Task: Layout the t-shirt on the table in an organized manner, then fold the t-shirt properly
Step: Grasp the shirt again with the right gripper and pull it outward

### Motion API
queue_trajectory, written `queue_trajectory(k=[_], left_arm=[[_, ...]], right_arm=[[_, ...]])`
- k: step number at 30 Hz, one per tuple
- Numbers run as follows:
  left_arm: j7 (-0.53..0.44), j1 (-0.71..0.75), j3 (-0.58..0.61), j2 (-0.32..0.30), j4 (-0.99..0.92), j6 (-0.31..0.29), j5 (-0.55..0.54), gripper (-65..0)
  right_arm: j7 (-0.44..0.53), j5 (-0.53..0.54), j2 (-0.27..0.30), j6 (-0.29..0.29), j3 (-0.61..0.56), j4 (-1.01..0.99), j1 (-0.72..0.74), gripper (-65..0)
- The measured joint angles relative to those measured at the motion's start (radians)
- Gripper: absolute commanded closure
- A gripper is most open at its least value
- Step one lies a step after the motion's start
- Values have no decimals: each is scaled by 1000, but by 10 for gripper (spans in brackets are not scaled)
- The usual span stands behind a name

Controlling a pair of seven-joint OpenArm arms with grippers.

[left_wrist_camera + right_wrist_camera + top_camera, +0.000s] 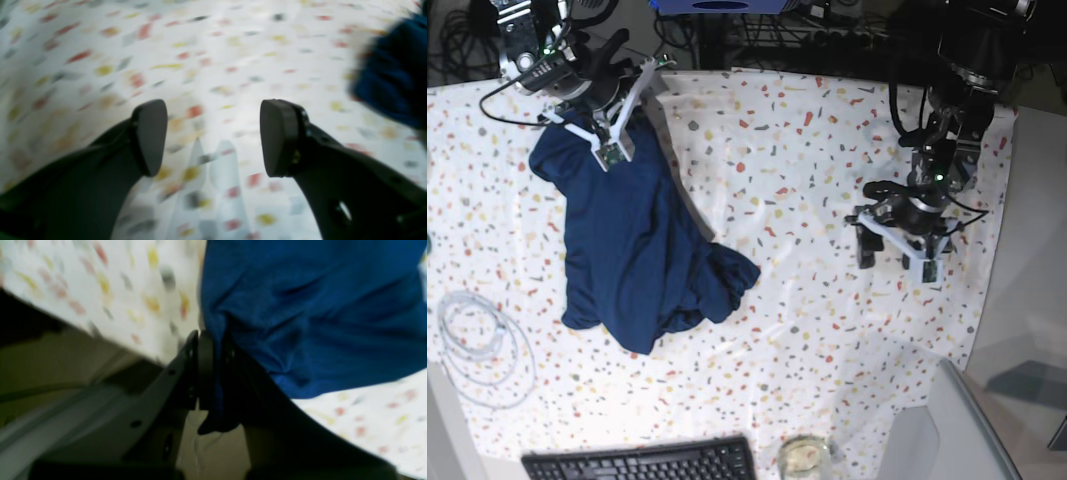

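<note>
Pinching the t-shirt (300, 313) edge, right pincer (213, 373), left pincer (213, 136) spread, well apart from it.

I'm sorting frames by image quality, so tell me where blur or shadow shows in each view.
Left wrist view: the table flecks are smeared into streaks and the t-shirt edge is blurred, with soft jaw shadows below. Right wrist view: everything is soft and the lower left is dark. Base view: sharp, evenly lit, with faint shadow beside the t-shirt.
</note>
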Motion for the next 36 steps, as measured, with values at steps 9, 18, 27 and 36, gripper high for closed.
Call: queue_trajectory(k=[9, 18, 27, 36], left_arm=[[-1, 92, -231, 2, 2, -3, -1, -420], [3, 161, -249, 10, 3, -5, -3, -420], [0, 194, -249, 11, 41, 2, -2, -420], [0, 191, -249, 10, 41, -2, 0, -420]], right_arm=[[-138, -6, 5, -6, 5, 57, 6, -411], [-71, -3, -28, -58, 37, -81, 424, -419], [-21, 0, -27, -61, 39, -495, 689, -330], [-39, 0, -54, -61, 32, -364, 582, 0]])
